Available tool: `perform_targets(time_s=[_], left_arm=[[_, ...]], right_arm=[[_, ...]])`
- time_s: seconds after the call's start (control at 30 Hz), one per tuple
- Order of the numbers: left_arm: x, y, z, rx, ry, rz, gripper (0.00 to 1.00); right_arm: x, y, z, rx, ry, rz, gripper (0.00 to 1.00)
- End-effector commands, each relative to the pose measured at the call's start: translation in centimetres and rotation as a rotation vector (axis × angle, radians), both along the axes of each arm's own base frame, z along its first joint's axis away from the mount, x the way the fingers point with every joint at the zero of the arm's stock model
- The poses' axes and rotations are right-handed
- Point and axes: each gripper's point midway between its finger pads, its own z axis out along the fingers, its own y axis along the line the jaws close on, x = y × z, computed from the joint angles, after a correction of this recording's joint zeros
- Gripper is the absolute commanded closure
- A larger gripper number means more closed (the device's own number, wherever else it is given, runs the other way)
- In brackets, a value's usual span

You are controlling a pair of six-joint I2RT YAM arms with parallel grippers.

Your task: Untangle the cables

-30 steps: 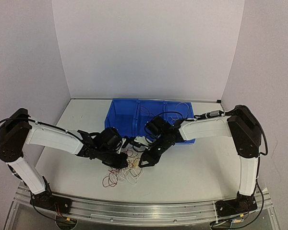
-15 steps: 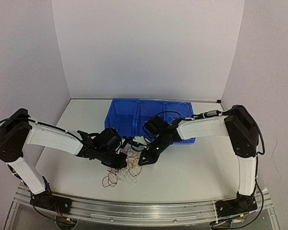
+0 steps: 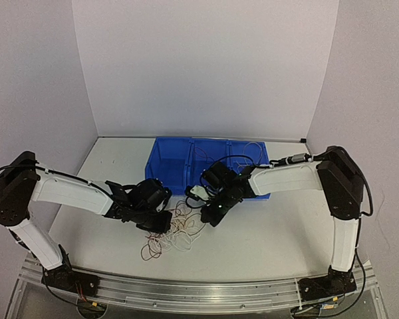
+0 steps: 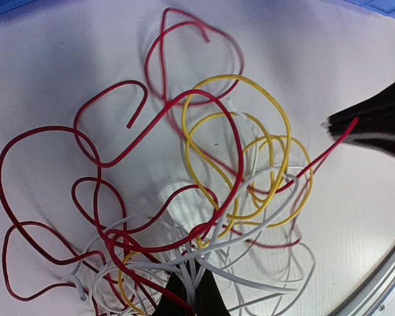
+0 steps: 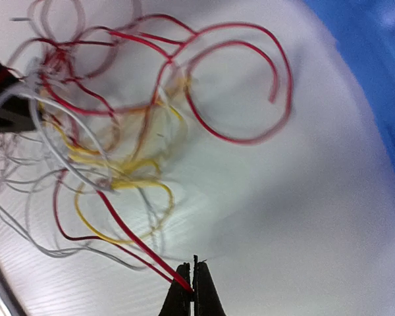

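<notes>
Cables (image 4: 196, 260) sprawl tangled; right tool (image 5: 191, 273) pinches red strand (image 5: 128, 228).

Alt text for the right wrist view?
The right gripper is shut on a bend of a red cable, which runs up and left into a loose tangle of red, yellow and white cables on the white table. A blue bin edge shows at top right.

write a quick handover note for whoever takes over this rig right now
The left gripper is shut on a bunch of white cables at the tangle's edge.
The right gripper is shut on one red cable at a bend.
The cables lie looped in one heap on the table, in front of the blue bins.
Done: both grips set.
Left: draw the red cable out, then separate the rest; nothing looks untangled yet.
</notes>
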Motion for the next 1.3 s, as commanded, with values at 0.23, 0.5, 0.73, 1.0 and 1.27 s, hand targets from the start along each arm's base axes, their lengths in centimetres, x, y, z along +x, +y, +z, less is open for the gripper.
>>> perform_targets(time_s=[0.23, 0.5, 0.73, 1.0, 1.27], left_arm=[[0.8, 8.9, 1.0, 0.149, -0.039, 0.372, 1.00], [0.8, 12.4, 0.9, 0.188, -0.034, 0.475, 1.00], [0.6, 11.2, 0.0, 0.169, -0.002, 0.411, 0.86], [0.9, 9.6, 0.3, 0.142, -0.014, 0.322, 0.46], [0.9, 10.0, -1.4, 0.189, 0.010, 0.341, 0.48]], right_arm=[[6.9, -20.2, 11.3, -0.162, -0.467, -0.924, 1.00], [5.2, -32.7, 17.4, -0.209, -0.570, -1.212, 1.00], [4.1, -32.0, 18.9, -0.110, -0.519, -1.152, 1.00], [4.5, -32.4, 24.0, -0.052, -0.636, -1.133, 1.00], [3.5, -37.7, 38.6, -0.110, -1.016, -1.293, 1.00]])
